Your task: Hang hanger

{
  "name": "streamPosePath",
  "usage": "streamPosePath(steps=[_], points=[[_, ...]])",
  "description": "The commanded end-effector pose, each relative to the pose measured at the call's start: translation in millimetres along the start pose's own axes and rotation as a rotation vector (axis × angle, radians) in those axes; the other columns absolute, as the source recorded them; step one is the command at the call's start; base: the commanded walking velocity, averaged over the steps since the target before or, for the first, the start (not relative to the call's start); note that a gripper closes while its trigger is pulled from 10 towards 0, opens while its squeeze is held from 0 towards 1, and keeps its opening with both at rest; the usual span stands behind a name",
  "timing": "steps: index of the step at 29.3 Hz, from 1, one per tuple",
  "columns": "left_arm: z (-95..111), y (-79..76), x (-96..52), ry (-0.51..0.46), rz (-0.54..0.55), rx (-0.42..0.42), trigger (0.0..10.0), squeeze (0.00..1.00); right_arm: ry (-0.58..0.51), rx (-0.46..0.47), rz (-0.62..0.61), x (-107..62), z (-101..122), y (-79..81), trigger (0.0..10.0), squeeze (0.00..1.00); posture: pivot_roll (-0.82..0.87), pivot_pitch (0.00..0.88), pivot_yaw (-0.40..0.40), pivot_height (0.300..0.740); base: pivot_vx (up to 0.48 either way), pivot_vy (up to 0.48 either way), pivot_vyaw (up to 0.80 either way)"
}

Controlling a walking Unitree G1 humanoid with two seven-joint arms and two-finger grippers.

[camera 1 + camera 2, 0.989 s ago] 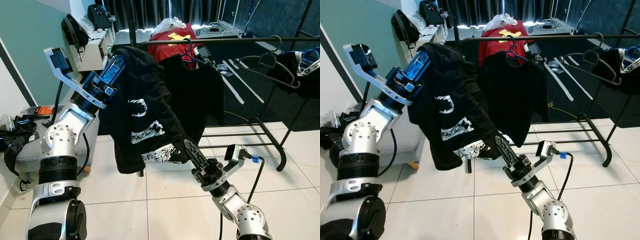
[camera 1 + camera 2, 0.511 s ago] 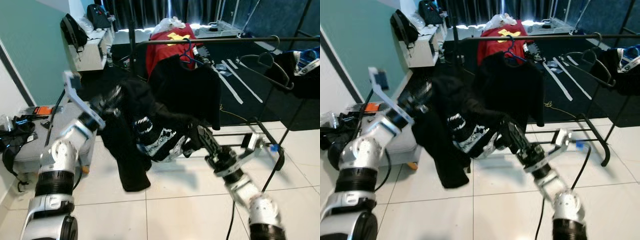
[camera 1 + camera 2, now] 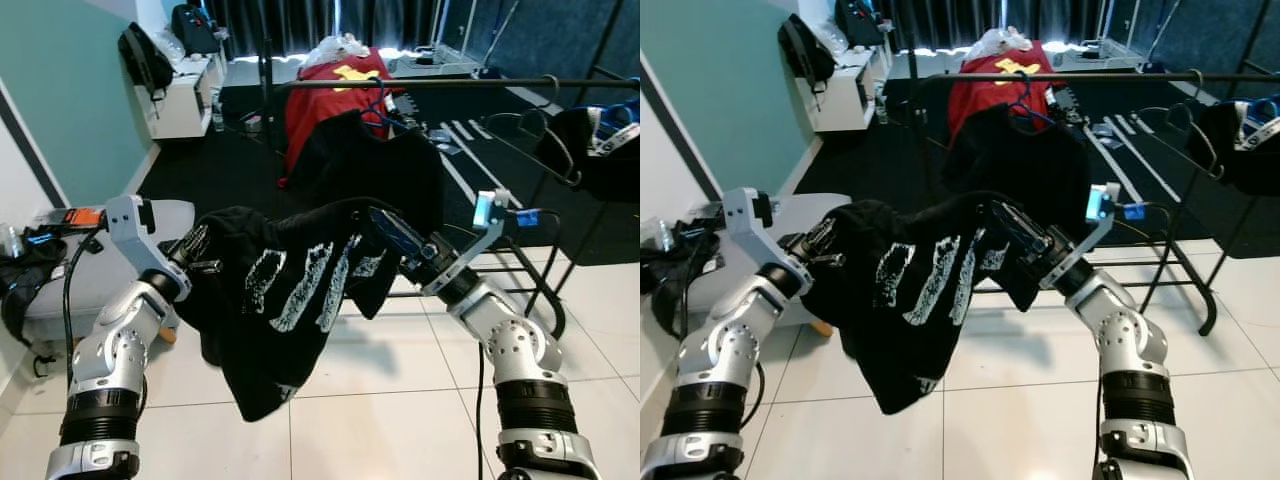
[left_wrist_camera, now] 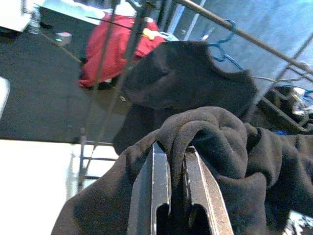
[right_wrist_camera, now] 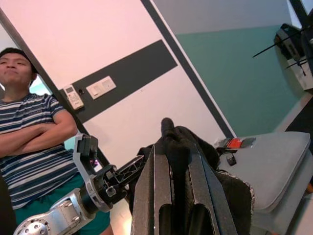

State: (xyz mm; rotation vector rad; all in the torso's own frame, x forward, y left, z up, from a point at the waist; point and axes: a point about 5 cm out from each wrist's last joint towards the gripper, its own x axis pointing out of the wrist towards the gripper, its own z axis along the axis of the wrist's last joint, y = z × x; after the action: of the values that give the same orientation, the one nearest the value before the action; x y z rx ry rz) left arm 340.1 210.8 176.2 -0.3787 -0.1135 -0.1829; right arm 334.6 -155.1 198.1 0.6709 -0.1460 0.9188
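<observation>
Left eye view shows a black shirt with white print stretched between the two arms, low in front of the clothes rail. The left end effector has its two fingers pinched shut on a fold of the shirt, and the right end effector is pinched shut on another fold at the far end. So the shirt runs sideways from one end effector to the other, and its loose part hangs down below them toward the tiled floor. The fingertips of the right end effector show in front of the cloth in the eye views, and I cannot make out a hanger inside the shirt. Beyond the right end effector, a second black shirt hangs on a blue hanger from the rail, with a red cloth behind it. Right wrist view shows a person in a striped top standing past the left arm, arms folded.
</observation>
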Motion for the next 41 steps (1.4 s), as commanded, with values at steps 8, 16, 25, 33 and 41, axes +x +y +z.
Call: streamPosePath(steps=[8,16,25,33,41], points=[[-8,29.3,-6.5,-0.036,0.255,-0.006,10.0,0.00,-0.019,-0.054,-0.037,-13.7,12,0.4,0.0,0.00,-0.03,0.000,0.026,0.740,0.000,0.000,0.00],[-1,44.5,-13.3,-0.124,0.412,-0.078,10.0,0.00,0.120,-0.115,-0.248,-30.2,-6,-28.5,0.0,0.00,-0.01,0.000,0.020,0.740,0.000,0.000,0.00],[15,54.4,-12.5,-0.163,0.411,-0.041,10.0,0.00,0.098,-0.154,-0.493,-39.1,-8,-52.1,0.0,0.00,-0.01,0.000,0.021,0.740,0.000,0.000,0.00],[15,53.5,-10.5,-0.177,0.396,-0.039,10.0,0.00,0.126,-0.169,-0.540,-44.8,-11,-55.4,0.0,0.00,-0.01,0.000,0.021,0.740,0.000,0.000,0.00],[8,46.0,-5.8,-0.164,0.357,-0.052,10.0,1.00,0.128,-0.179,-0.523,-36.3,-12,-55.9,0.0,0.00,-0.05,0.000,0.050,0.740,0.000,0.000,0.00]])
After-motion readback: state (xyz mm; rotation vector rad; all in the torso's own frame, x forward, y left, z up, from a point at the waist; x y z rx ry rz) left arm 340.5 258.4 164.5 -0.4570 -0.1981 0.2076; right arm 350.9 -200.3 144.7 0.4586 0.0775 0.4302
